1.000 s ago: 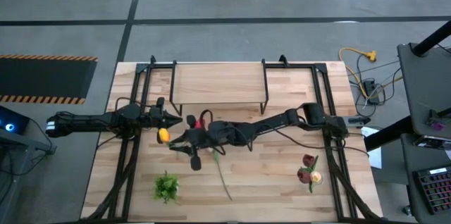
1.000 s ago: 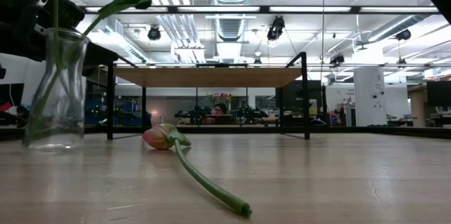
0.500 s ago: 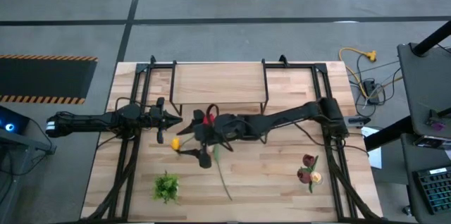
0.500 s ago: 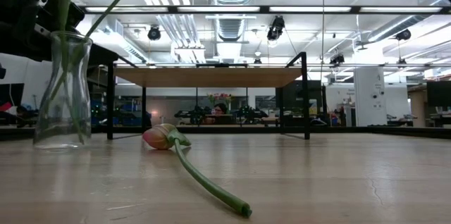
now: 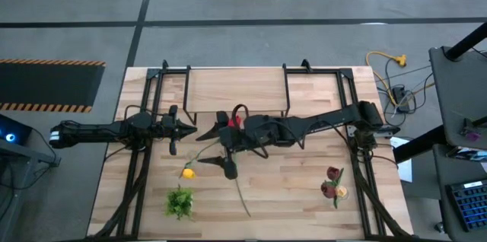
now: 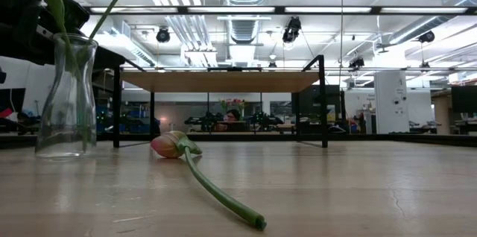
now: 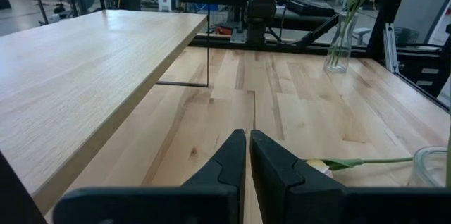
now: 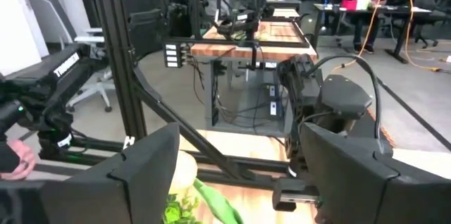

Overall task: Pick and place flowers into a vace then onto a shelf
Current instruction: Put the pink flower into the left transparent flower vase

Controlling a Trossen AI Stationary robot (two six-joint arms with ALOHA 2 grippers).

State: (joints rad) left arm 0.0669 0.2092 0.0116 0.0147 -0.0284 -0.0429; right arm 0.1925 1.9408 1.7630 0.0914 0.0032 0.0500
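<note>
Since a second ago the right gripper [image 5: 227, 163] has let go. Its fingers [image 8: 151, 171], then pinched on a stem above the vase [image 6: 67, 95], now stand wide apart and hold nothing. The arm has drawn back toward the shelf [image 5: 236, 90], and in the low view it has left the space over the vase. The yellow flower [image 5: 187, 172] has dropped toward the tabletop's front edge, left of centre. In the low view a green stem and leaf lean out of the upright vase's mouth.

The right arm reaches in from the right edge to mid-table, its wrist just in front of the shelf. The left gripper [image 5: 181, 128] waits near the left edge, shut and empty.

A pink flower [image 5: 237, 189] lies flat near the front edge. Maroon flowers [image 5: 332, 183] lie toward the front right corner.
</note>
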